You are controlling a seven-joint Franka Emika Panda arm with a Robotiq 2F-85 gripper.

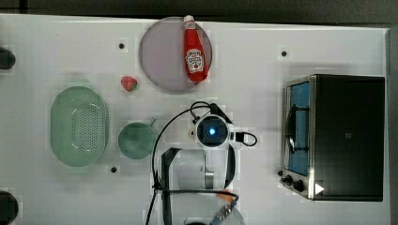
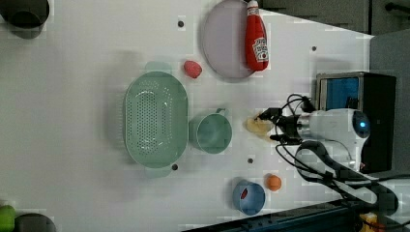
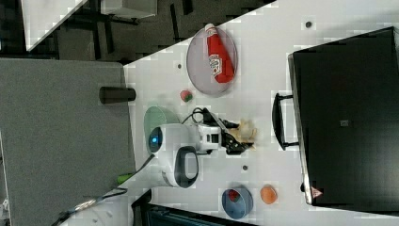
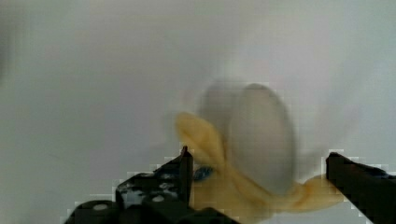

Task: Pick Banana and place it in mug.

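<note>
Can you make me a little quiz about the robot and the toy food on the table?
1. True or false: the banana is already inside the mug.
2. What lies across the grey plate? A) a ketchup bottle B) a spoon C) a strawberry
3. Fill in: the gripper has its fingers ____ on either side of the banana.

Key:
1. False. It lies on the table, to the left view's right of the mug.
2. A, the ketchup bottle.
3. Open.
</note>
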